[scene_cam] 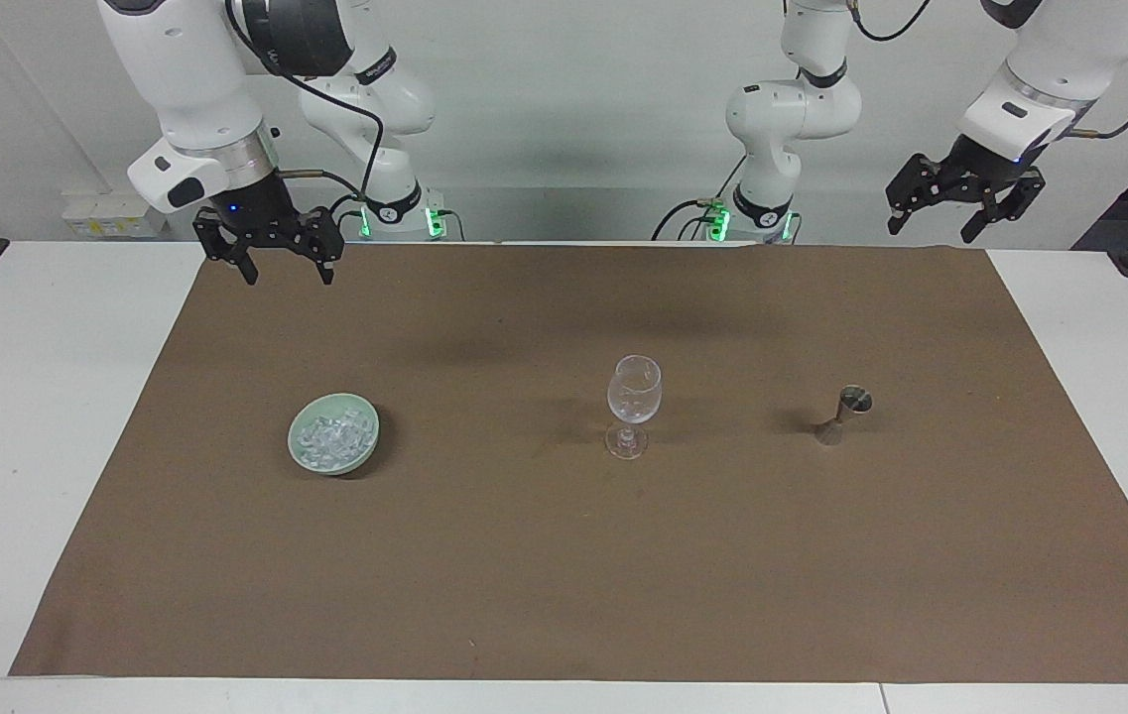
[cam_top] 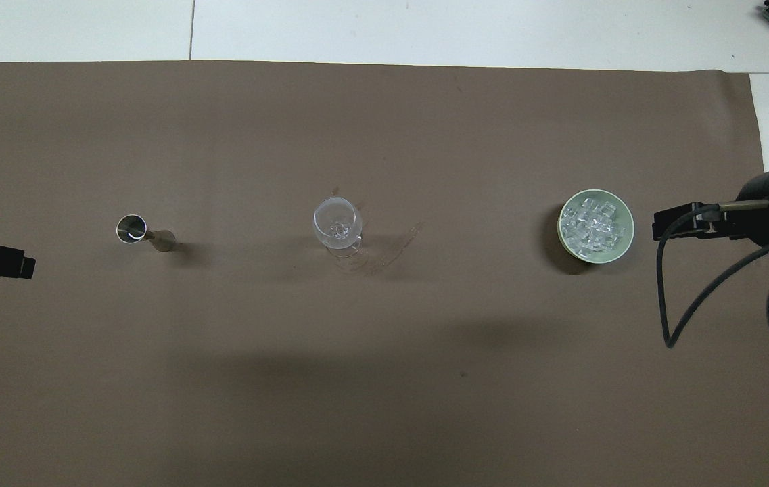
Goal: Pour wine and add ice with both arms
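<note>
- Brown mat (scene_cam: 564, 595) fills the part of the facing view closest to the camera, bare up to the row of three things.
- From the facing view, that row runs along the middle of the mat: a pale green bowl (scene_cam: 333, 433) of ice (scene_cam: 330, 436) toward my right arm's end, a stemmed glass (scene_cam: 634, 402) at the centre, and a small metal jigger (scene_cam: 846, 415) toward my left arm's end. All three stand upright and well apart.
- My right gripper (scene_cam: 284, 266) hangs raised over the bowl's end of the mat, fingers spread and holding nothing; the bowl lies just beside it, toward the mat's centre, and below.
- My left gripper (scene_cam: 960, 213) hangs high over the middle of the mat's side at its own end, fingers also spread and empty; the jigger sits toward the mat's centre from it, well apart.
- From the overhead view, the ice (cam_top: 594, 226) is heaped in the bowl (cam_top: 595, 256), just beside my right gripper (cam_top: 678, 224) as seen from above, though the gripper is up in the air.
- Only the tip of my left gripper (cam_top: 15, 265) shows, with the jigger (cam_top: 134, 230) near it toward the centre.
- The glass (cam_top: 338, 223) looks empty of wine; something glints at the bottom of its bowl, and I cannot tell what.
- As I judge it, nothing is done yet: the pour and the ice both remain.
</note>
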Controlling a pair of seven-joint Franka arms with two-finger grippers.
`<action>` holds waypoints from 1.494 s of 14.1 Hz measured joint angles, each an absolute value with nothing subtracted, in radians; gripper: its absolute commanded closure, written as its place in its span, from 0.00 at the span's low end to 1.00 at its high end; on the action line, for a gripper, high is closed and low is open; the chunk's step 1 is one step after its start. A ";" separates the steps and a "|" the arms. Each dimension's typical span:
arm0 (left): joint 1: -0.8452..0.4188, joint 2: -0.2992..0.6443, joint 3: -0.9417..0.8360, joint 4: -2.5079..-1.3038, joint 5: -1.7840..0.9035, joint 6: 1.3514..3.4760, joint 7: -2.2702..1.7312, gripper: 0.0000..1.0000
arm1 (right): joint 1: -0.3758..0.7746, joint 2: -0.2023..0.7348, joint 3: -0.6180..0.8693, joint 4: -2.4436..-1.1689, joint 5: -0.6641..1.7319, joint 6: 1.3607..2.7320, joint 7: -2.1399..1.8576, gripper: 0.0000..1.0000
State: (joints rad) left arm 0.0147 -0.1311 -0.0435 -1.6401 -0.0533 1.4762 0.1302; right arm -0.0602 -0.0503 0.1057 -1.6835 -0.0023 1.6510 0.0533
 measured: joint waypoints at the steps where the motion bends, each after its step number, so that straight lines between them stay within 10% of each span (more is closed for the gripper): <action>1: 0.015 -0.131 -0.044 -1.640 -0.053 1.476 0.130 0.00 | -0.060 -0.050 0.106 -1.683 -0.002 1.651 0.053 0.00; 21: 0.025 -0.131 -0.021 -1.665 -0.054 1.476 -0.229 0.00 | -0.060 -0.050 0.106 -1.683 -0.002 1.651 0.053 0.00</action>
State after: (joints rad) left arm 0.0254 -0.1309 -0.0208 -1.6652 -0.0543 1.4757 -0.2292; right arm -0.0601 -0.0503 0.1057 -1.6835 -0.0023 1.6510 0.0533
